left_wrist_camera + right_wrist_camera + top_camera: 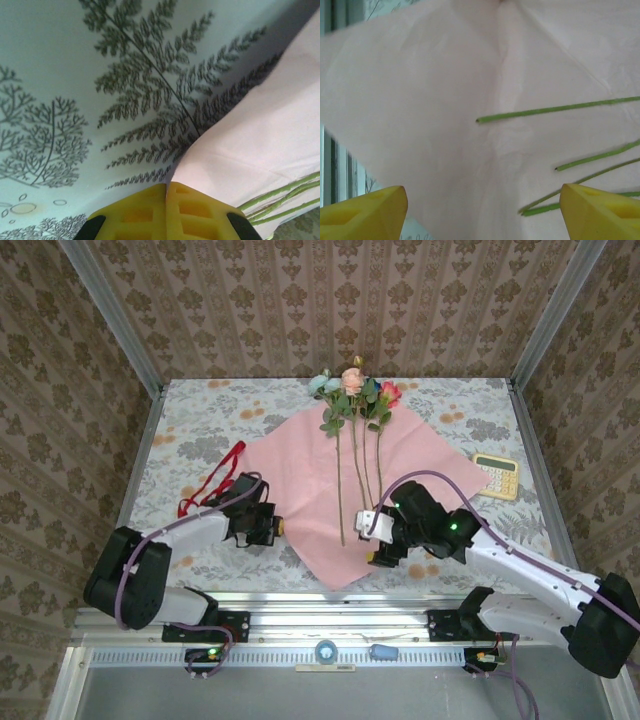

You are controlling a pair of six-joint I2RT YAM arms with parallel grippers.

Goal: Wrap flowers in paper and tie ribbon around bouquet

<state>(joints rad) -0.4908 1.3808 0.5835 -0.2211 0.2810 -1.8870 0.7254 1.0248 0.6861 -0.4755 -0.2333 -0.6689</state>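
Several flowers point(353, 390) lie on the paper point(300, 470), which is spread pink side up. Their heads are well beyond the right claw point(481, 192) and the cut stem ends are just ahead of it. That claw is spread wide over the sheet. The left claw point(166, 186) is pressed together at the paper's left edge, which runs right up to its tips (whether any paper is caught between them I can't tell). Beyond it, toward its outer side, the red ribbon point(215, 480) lies loose on the desk point(190, 430). A calculator point(497, 475) sits well off to the right claw's right.
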